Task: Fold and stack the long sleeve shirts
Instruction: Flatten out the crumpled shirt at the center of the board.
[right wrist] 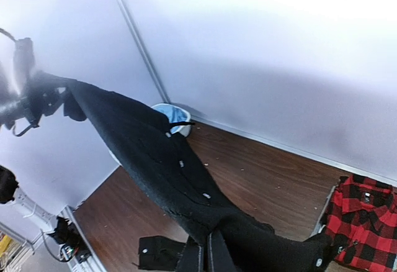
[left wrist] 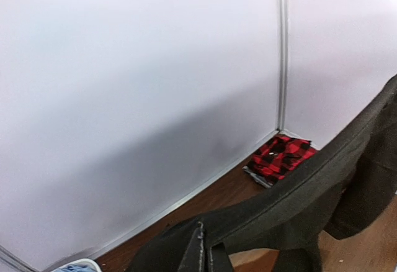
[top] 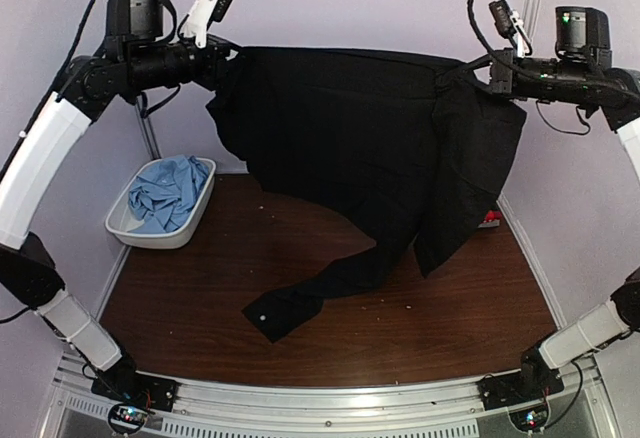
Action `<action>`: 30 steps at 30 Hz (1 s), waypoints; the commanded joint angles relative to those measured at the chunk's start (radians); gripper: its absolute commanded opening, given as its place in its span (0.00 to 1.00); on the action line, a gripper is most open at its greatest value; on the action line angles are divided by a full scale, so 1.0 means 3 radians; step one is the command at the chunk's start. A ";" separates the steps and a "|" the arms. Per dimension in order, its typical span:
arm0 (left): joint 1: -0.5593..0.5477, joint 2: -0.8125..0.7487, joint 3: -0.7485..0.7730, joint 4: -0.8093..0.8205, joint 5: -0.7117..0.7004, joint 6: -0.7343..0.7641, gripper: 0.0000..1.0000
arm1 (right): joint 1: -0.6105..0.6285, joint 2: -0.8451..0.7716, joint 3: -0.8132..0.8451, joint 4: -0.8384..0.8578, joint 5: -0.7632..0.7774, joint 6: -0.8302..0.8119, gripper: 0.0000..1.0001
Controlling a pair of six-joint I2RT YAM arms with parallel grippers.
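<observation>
While we hold the black shirt [top: 370,148] by the two ends of its upper edge, it hangs between the arms like washing on a line, above the table [top: 420,343]. Our left gripper [top: 218,60] is pinched tight on the cloth at one end and our right gripper [top: 472,70] on the other. In both wrist views the fingers are closed with only fabric between them.

We judge that the shirt is lifted this way so that its own weight pulls it straight and shows its shape before we lay it flat. One sleeve [top: 300,298] hangs low and its cuff rests on the wood.

The light blue shirt [top: 165,193] lies crumpled in a white basket [top: 118,226] at the left. The plaid shirt [right wrist: 363,222] looks folded in the far right corner, probably as the base of the stack.

When we lower the black shirt, the trailing sleeve may get caught under it.
</observation>
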 commanded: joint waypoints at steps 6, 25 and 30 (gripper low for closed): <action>0.0146 -0.1449 -0.0946 0.0471 0.0944 -0.0775 0.00 | -0.0016 -0.0947 -0.0069 0.0014 -0.0867 0.0461 0.00; 0.0146 -0.1388 -0.0523 0.0187 0.0343 -0.0879 0.00 | -0.0016 -0.0807 -0.0049 0.0028 -0.0586 0.0591 0.00; 0.0199 -0.0912 -0.0214 0.0100 -0.0232 -0.0677 0.00 | -0.0021 -0.0390 0.0120 0.0036 -0.0435 0.0520 0.00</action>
